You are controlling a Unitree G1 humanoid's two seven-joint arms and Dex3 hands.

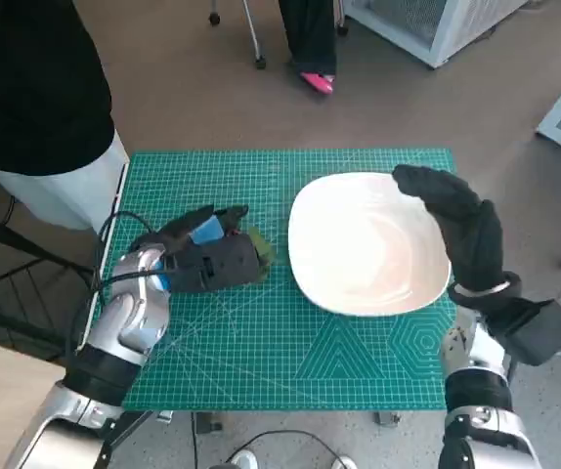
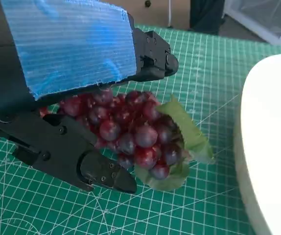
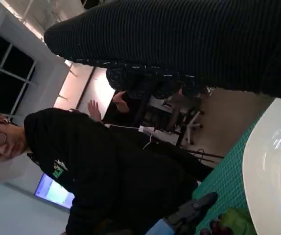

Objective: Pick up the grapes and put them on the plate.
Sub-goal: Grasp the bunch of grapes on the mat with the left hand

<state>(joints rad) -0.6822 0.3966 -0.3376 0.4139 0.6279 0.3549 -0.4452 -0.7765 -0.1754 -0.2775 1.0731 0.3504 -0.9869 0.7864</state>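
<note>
The bunch of dark red grapes (image 2: 130,132) with a green leaf (image 2: 192,139) lies on the green cutting mat (image 1: 261,342), left of the white plate (image 1: 359,244). My left hand (image 1: 207,256) lies over the bunch and grips it, black fingers (image 2: 57,147) on both sides. In the head view only the leaf edge of the grapes (image 1: 264,252) shows past the hand. My gloved right hand (image 1: 461,230) hovers above the plate's right rim, fingers apart, holding nothing. The right wrist view shows the glove (image 3: 179,44), the plate (image 3: 272,166) and the grapes (image 3: 221,227).
A person in a black top (image 1: 36,88) stands close to the table's far left corner, seen again in the right wrist view (image 3: 106,171). A foot in a pink shoe (image 1: 318,82) is beyond the table. A black cable (image 1: 114,234) loops by my left forearm.
</note>
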